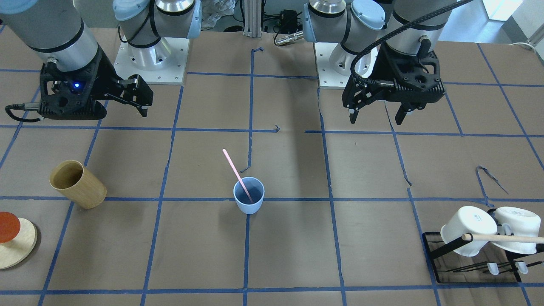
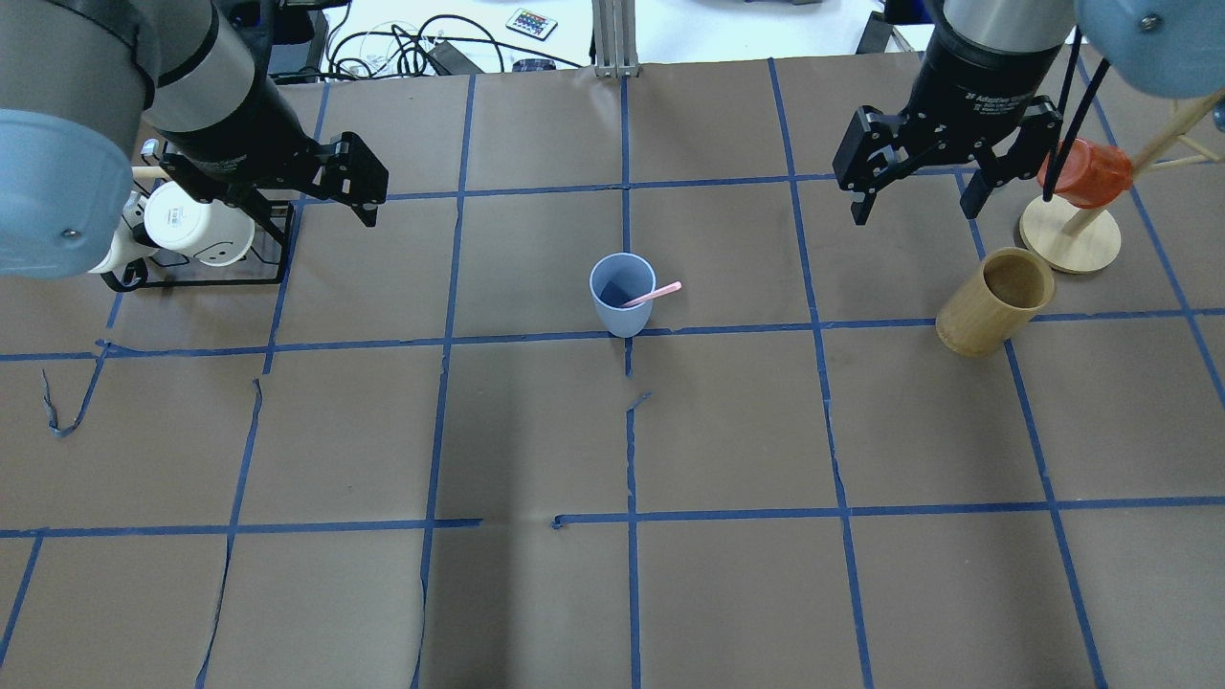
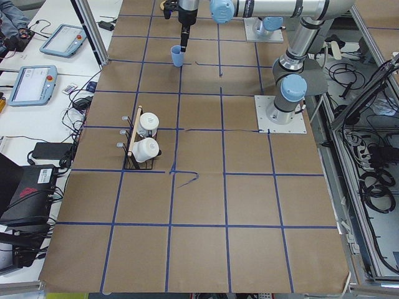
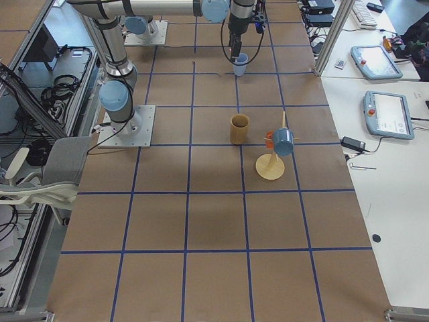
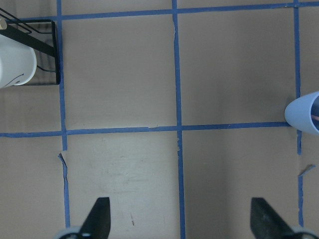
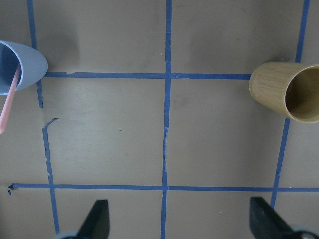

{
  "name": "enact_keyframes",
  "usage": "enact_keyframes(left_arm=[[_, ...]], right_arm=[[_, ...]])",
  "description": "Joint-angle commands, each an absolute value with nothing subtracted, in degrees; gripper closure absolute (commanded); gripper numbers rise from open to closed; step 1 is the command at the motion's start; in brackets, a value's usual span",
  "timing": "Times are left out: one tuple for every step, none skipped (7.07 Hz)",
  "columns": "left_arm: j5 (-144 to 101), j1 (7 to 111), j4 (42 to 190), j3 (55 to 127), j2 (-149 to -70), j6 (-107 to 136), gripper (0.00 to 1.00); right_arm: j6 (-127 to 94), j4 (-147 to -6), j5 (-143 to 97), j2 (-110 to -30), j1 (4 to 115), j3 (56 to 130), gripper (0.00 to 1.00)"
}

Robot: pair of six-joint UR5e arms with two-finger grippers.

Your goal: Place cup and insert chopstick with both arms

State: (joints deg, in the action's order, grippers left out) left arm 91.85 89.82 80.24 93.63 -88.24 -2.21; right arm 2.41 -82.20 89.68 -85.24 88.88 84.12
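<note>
The light blue cup (image 1: pixel 248 196) stands upright near the table's middle, also in the overhead view (image 2: pixel 622 292). The thin pink chopstick (image 1: pixel 235 168) stands in it and leans over the rim (image 2: pixel 657 293). My left gripper (image 1: pixel 376 119) hangs open and empty, well away from the cup, near the mug rack (image 2: pixel 364 187). In its wrist view (image 5: pixel 182 224) the cup (image 5: pixel 304 112) shows at the right edge. My right gripper (image 2: pixel 912 209) is open and empty above the table, beside the wooden cup. Its wrist view (image 6: pixel 180 224) shows the cup (image 6: pixel 25 62) with the chopstick (image 6: pixel 9 99) at the upper left.
A tan wooden cup (image 2: pixel 991 301) stands close below my right gripper. A round wooden stand (image 2: pixel 1070 237) with a red cup (image 2: pixel 1086 172) is beside it. A black rack (image 1: pixel 437 248) with two white mugs (image 1: pixel 467 229) and a wooden rod sits on my left.
</note>
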Motion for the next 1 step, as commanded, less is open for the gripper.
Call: enact_keyframes(left_arm=[[91.8, 89.8, 80.2, 93.7, -88.2, -2.2, 0.00]], right_arm=[[2.3, -82.3, 89.7, -85.5, 88.9, 84.2, 0.00]])
